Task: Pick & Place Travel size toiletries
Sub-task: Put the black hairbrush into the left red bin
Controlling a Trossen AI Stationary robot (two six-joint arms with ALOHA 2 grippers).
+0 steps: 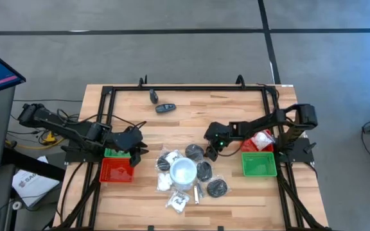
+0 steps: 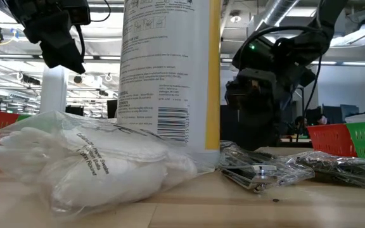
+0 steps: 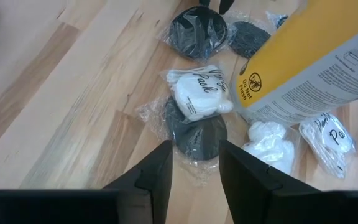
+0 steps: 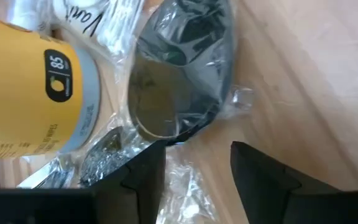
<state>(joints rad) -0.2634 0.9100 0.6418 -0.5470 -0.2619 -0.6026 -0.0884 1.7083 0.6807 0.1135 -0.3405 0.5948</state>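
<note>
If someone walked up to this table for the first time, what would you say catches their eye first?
Probably the tall white-and-yellow canister standing mid-table, ringed by wrapped black discs and white packets. Next, the bright trays at the sides: a red tray beside the left gripper and a green tray on the right. The right gripper hangs over one wrapped disc, fingers apart and empty.

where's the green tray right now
In the high view the green tray sits on the table's right side, beside the right arm's base, with a red tray touching its far edge and the pile of wrapped toiletries to its left.
</note>
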